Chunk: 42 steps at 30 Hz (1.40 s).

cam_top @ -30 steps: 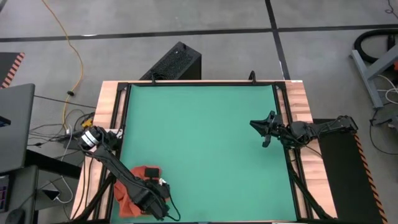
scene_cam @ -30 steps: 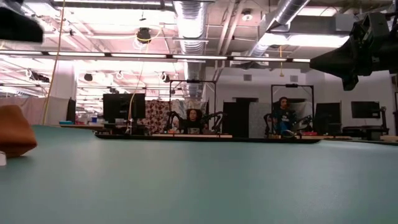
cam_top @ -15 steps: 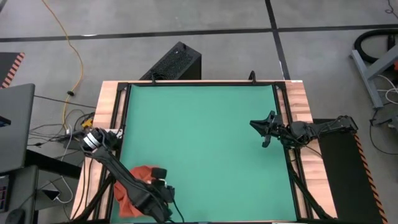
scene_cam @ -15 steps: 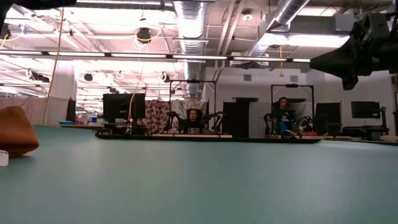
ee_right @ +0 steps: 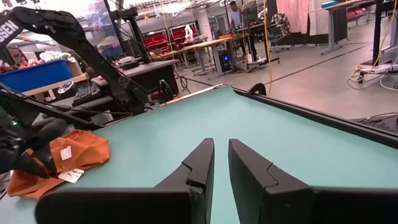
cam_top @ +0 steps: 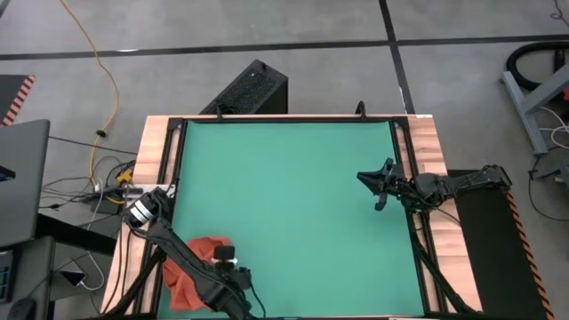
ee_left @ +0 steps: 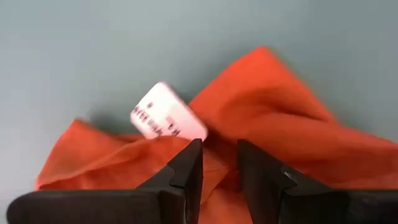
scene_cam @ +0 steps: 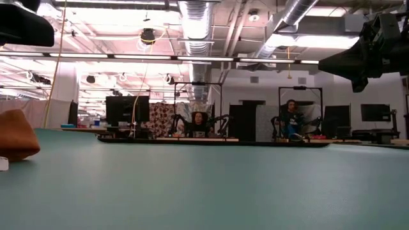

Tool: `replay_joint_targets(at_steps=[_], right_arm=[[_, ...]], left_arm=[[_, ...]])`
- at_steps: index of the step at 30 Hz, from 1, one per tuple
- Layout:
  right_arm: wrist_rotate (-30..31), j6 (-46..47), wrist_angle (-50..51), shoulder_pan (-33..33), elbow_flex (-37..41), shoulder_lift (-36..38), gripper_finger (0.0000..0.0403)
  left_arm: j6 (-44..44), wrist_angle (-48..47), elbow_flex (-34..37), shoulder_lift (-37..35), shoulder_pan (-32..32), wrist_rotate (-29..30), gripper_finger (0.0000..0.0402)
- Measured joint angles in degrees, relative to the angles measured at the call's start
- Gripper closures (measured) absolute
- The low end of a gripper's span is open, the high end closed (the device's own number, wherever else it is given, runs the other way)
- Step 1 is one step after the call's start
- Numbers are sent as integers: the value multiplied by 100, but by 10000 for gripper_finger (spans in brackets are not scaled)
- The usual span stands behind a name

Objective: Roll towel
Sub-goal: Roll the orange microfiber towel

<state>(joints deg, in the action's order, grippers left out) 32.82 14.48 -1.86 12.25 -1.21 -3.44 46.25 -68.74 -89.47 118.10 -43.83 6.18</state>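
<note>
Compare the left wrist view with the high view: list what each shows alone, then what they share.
Left wrist view only: the white tag with its print, and cloth seen through the narrow gap at the left gripper.
High view only: the right gripper parked above the mat's right edge, the wooden table and the floor.
Both: the crumpled towel on the green mat, unrolled.
</note>
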Motion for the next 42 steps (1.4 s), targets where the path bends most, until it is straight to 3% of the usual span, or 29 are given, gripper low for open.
replay_joint_targets(at_steps=[19, 27, 32, 37, 42], right_arm=[[-4, 0, 2, 0, 1, 0, 330], [-4, 0, 1, 0, 2, 0, 330], [-4, 0, -6, 0, 2, 0, 330], [-5, 2, -173, 0, 13, 2, 330], [-442, -48, -522, 2, 31, 2, 330]], left_arm=[[305, -744, -2, 0, 6, 332, 315], [307, -840, -2, 11, 7, 329, 394], [468, -878, -2, 3, 141, 349, 401], [334, -1031, -306, -115, 307, 868, 401], [-373, -1637, -1351, -144, 522, 1981, 401]])
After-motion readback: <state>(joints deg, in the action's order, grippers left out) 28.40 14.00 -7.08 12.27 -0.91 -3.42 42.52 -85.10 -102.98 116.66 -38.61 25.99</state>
